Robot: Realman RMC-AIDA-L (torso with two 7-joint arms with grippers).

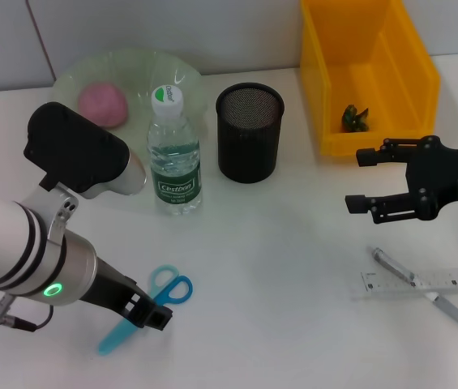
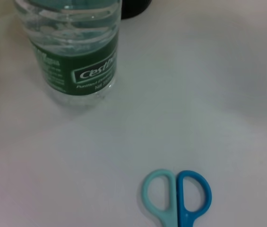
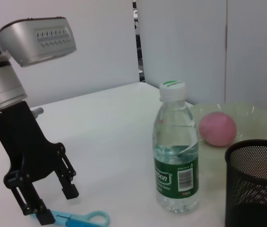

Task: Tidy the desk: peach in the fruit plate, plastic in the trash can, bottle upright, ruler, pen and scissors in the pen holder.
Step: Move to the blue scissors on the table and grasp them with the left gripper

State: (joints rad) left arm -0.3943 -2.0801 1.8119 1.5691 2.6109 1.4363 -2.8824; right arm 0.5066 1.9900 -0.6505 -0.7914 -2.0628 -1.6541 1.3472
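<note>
Left gripper (image 1: 149,310) is lowered near the table surface, fingers spread apart. Right gripper (image 1: 357,180) hovers level, fingers parted, holding nothing.

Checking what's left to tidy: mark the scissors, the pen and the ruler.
scissors (image 1: 169,288), head view, on the handle loops.
pen (image 1: 423,290), head view, mid-barrel.
ruler (image 1: 455,280), head view, flat face right of the pen.

The bottle (image 1: 174,154) stands up on the tabletop (image 1: 277,267). Behind it on the left is the plate (image 1: 74,77) with the peach (image 1: 103,104) in it. The mesh cup (image 1: 249,132) stands just right of the bottle. Farther right is the bin (image 1: 366,73) with a small scrap (image 1: 355,119) inside. The scissors (image 1: 143,308) lie at the front left. At the front right, the pen (image 1: 427,292) lies across the ruler (image 1: 455,280).
</note>
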